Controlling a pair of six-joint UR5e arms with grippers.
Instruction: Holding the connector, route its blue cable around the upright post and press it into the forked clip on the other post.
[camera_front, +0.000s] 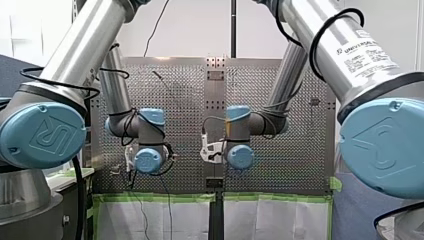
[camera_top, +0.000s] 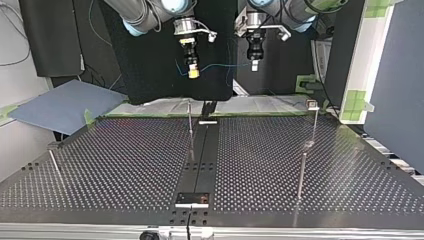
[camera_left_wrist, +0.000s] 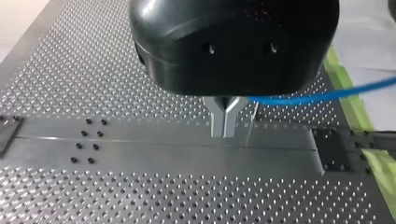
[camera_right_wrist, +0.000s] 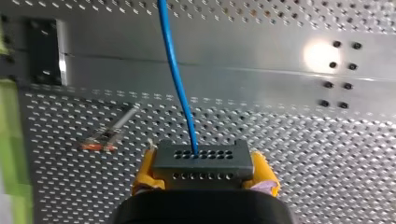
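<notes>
My right gripper (camera_top: 193, 73) is clamped on the connector (camera_right_wrist: 201, 161); its yellow pads (camera_right_wrist: 144, 172) press on both ends of the dark block. The blue cable (camera_right_wrist: 173, 70) leaves a hole in the connector's face and runs straight away ahead of the gripper. My left gripper (camera_left_wrist: 224, 122) has its metal fingers (camera_left_wrist: 218, 119) closed together on the cable, which comes out sideways from them and runs off toward the green tape (camera_left_wrist: 348, 88) at the table edge. In the top view both grippers hang well above the perforated table (camera_top: 125, 165), near each other at the far side, with the cable strung between them in a shallow sag. No cable touches any post. A thin upright post (camera_top: 190, 127) stands near the table's middle strip. At the top view's right stand two more posts, one with a small block head (camera_top: 312, 104) and a nearer post (camera_top: 301, 172); I cannot tell which carries the fork. A short post (camera_top: 55, 165) stands at the view's left. A blue mat (camera_top: 60, 105) lies off the table's far left corner.
</notes>
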